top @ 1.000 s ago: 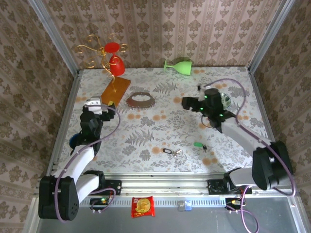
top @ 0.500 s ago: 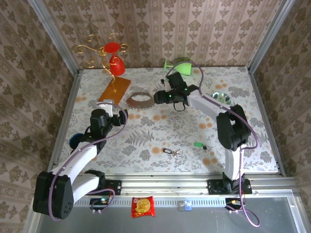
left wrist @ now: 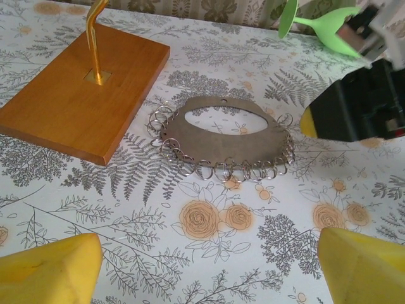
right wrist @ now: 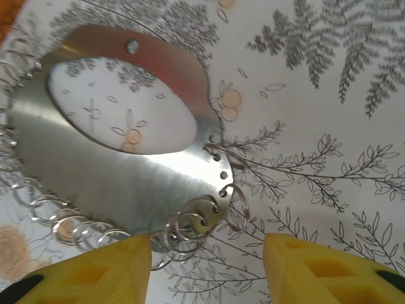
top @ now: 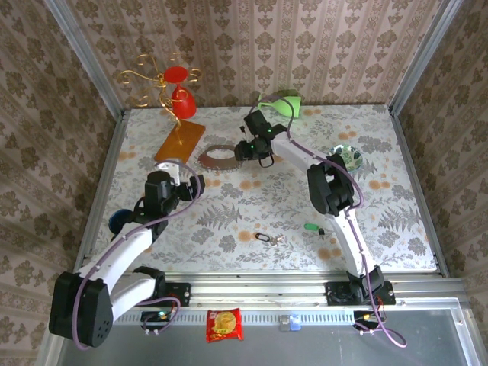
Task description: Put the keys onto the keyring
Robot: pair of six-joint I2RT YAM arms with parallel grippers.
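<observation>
The keyring [top: 210, 162] is a flat grey oval metal plate edged with several small wire rings, lying at the back of the table beside a wooden base. My right gripper [top: 246, 155] hangs open over its right end. In the right wrist view the yellow fingers [right wrist: 88, 272] straddle the plate [right wrist: 107, 171] and its rings, gripper [right wrist: 205, 275] empty. My left gripper [top: 188, 185] stands open short of the keyring [left wrist: 221, 155], nothing between its fingers [left wrist: 47, 272]. The green-headed key [top: 311, 226] and the silver dark-headed key [top: 267, 239] lie near the front edge.
A wooden base [top: 181, 141] with a gold wire stand and a red glass [top: 181, 97] sits left of the keyring. A green glass [top: 280, 103] lies at the back wall. A small patterned dish [top: 347, 156] is at the right. The right arm's black wrist [left wrist: 357, 107] shows beside the keyring.
The right arm swung from the right side of the table across to the back centre, ending over the keyring's right end. The left gripper moved right and slightly toward the front edge.
</observation>
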